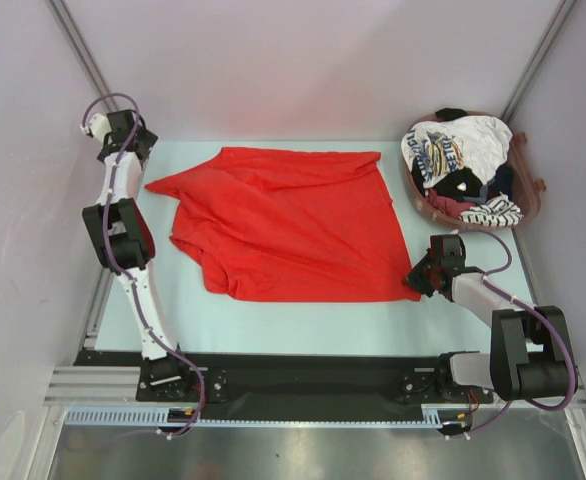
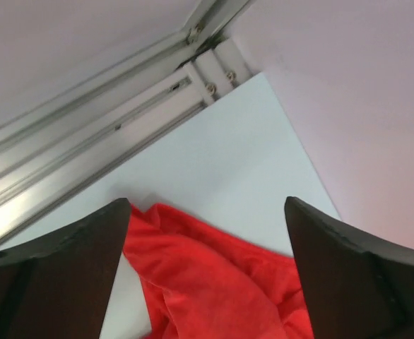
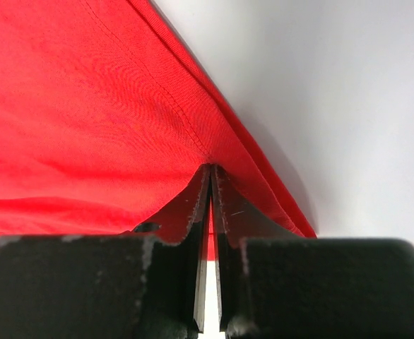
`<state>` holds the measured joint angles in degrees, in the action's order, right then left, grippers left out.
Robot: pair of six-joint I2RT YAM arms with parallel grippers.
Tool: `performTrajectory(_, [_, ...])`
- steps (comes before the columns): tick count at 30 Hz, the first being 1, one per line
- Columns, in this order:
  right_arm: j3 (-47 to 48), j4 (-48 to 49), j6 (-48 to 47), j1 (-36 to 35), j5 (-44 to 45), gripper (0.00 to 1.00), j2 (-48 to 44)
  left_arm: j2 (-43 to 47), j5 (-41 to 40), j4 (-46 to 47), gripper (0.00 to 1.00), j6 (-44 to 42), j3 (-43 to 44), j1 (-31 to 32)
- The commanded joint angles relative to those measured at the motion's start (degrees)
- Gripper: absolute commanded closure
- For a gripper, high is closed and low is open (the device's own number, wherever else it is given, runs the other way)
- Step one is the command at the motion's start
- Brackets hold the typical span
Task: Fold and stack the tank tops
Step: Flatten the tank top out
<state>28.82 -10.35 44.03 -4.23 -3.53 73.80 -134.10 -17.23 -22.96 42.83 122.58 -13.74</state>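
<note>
A large bright red tank top (image 1: 283, 225) lies spread on the pale table (image 1: 293, 325). My right gripper (image 1: 420, 283) is at its near right corner, jaws shut on the red cloth (image 3: 122, 106), the hem pinched between the fingertips (image 3: 210, 173). My left gripper (image 1: 141, 160) is open above the far left tip of the garment; that red tip (image 2: 214, 282) lies below the wide-apart fingers (image 2: 87, 247). Other tank tops, white with blue-yellow print (image 1: 443, 150), black-and-white striped (image 1: 493, 212) and dark (image 1: 463, 185), are piled in a basket.
The brown basket (image 1: 536, 190) stands at the far right corner of the table. Aluminium frame rails (image 2: 87, 127) run along the left edge, and white walls close in the back and sides.
</note>
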Motion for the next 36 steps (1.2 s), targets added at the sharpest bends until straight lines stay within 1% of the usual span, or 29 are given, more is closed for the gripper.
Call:
performTrajectory(1, [-1.4, -2.5, -0.8, 0.5, 1.6, 0.91, 0.3, 0.6, 4.1, -3.7, 0.01, -0.1, 1.4, 0.1])
performTrajectory(2, [-1.2, -2.6, -1.0, 0.5, 1.4, 0.91, 0.5, 1.4, 4.7, -2.1, 0.00, 0.2, -1.5, 0.4])
performTrajectory(6, [0.3, -3.3, -2.4, 0.2, 0.6, 0.88, -0.4, 6.5, 5.8, -2.0, 0.00, -0.3, -6.5, 2.1])
performTrajectory(7, [0.7, -3.6, -2.9, -0.6, 0.9, 0.87, -0.8, 7.6, 6.3, -2.5, 0.00, -0.6, -8.9, 2.3])
performTrajectory(8, [1.3, -4.3, -3.2, -1.1, 1.4, 0.84, -1.6, 8.8, 6.1, -3.0, 0.00, -0.7, -10.5, 3.2])
performTrajectory(9, [2.4, -5.0, -3.5, -1.7, 2.2, 0.83, -2.2, 12.3, 6.2, -3.5, 0.00, -0.3, -12.6, 3.5])
performTrajectory(10, [2.9, -5.6, -3.8, -2.3, 3.3, 0.80, -2.5, 14.4, 6.9, -2.2, 0.00, 0.1, -18.5, 4.0])
performTrajectory(11, [3.3, -6.3, -3.8, -3.1, 3.4, 0.77, -3.1, 16.8, 7.6, -1.1, 0.00, 0.4, -22.1, 4.9])
performTrajectory(12, [4.0, -7.0, -3.7, -3.5, 3.4, 0.76, -4.0, 22.2, 7.8, 0.2, 0.00, 0.4, -25.9, 5.4])
performTrajectory(13, [4.2, -7.5, -3.3, -3.6, 3.4, 0.76, -4.8, 25.2, 7.8, 3.5, 0.00, 0.5, -33.9, 5.9])
performTrajectory(14, [4.3, -8.1, -3.3, -3.8, 3.4, 0.75, -5.5, 28.1, 8.4, 5.1, 0.00, 0.3, -38.0, 6.9])
performTrajectory(15, [4.4, -8.5, -3.3, -3.8, 3.4, 0.74, -7.1, 33.8, 8.3, 6.2, 0.00, 0.2, -41.7, 7.3])
performTrajectory(16, [4.5, -9.0, -3.4, -3.8, 3.4, 0.73, -7.9, 36.6, 8.5, 7.9, 0.00, 0.3, -48.5, 7.8])
performTrajectory(17, [4.6, -9.8, -3.5, -3.8, 3.4, 0.72, -8.7, 39.4, 9.1, 8.9, 0.00, -0.6, -51.7, 9.0])
performTrajectory(18, [4.8, -10.1, -3.7, -3.6, 3.4, 0.72, -9.5, 44.8, 9.1, 9.2, 0.00, -0.9, -54.7, 9.6])
performTrajectory(19, [4.8, -10.5, -3.9, -3.4, 4.9, 0.72, -10.6, 47.7, 9.2, 9.5, 0.00, -1.3, -60.3, 10.4])
performTrajectory(20, [4.8, -10.7, -4.2, -3.3, 4.8, 0.72, -11.0, 50.4, 9.8, 9.9, 0.00, -1.7, -63.2, 12.1])
performTrajectory(21, [4.8, -10.8, -4.3, -2.9, 4.6, 0.72, -11.3, 55.6, 10.7, 10.1, 0.00, -1.9, -66.0, 13.2])
performTrajectory(22, [4.8, -11.0, -4.5, -2.6, 4.1, 0.72, -11.4, 58.1, 10.8, 10.2, 0.01, -2.3, -70.9, 15.0])
performTrajectory(23, [4.8, -11.2, -4.7, -2.5, 4.1, 0.72, -11.5, 60.7, 11.1, 10.4, 0.02, -2.7, -73.3, 17.9])
performTrajectory(24, [4.7, -11.1, -4.7, -2.0, 4.1, 0.72, -11.4, 64.9, 11.2, 10.1, 0.02, -3.0, -75.4, 19.4])
performTrajectory(25, [4.7, -11.0, -5.0, -1.8, 4.1, 0.72, -11.5, 66.8, 11.6, 9.6, 0.04, -2.8, -79.2, 20.8])
performTrajectory(26, [4.5, -10.7, -5.4, -1.6, 4.1, 0.73, -11.4, 68.5, 12.3, 9.8, 0.07, -2.7, -81.0, 22.9])
performTrajectory(28, [4.3, -10.0, -6.0, -0.6, 4.1, 0.73, -11.2, 72.3, 13.9, 10.1, 0.12, -1.4, -85.6, 24.6])
performTrajectory(30, [4.7, -9.1, -6.4, 0.4, 1.3, 0.73, -10.4, 74.6, 15.3, 10.7, 0.16, -0.6, -88.4, 26.5])
performTrajectory(31, [4.8, -8.9, -6.6, 1.1, 1.1, 0.73, -10.1, 75.2, 15.5, 10.8, 0.16, -0.1, -90.7, 27.3])
performTrajectory(32, [5.0, -8.9, -6.7, 1.3, 0.9, 0.73, -9.7, 75.6, 15.0, 10.5, 0.16, 0.2, -91.5, 28.7])
performTrajectory(36, [5.3, -8.5, -6.8, 1.5, 0.7, 0.74, -9.6, 77.1, 14.2, 10.2, 0.15, 2.5, -95.2, 30.7])
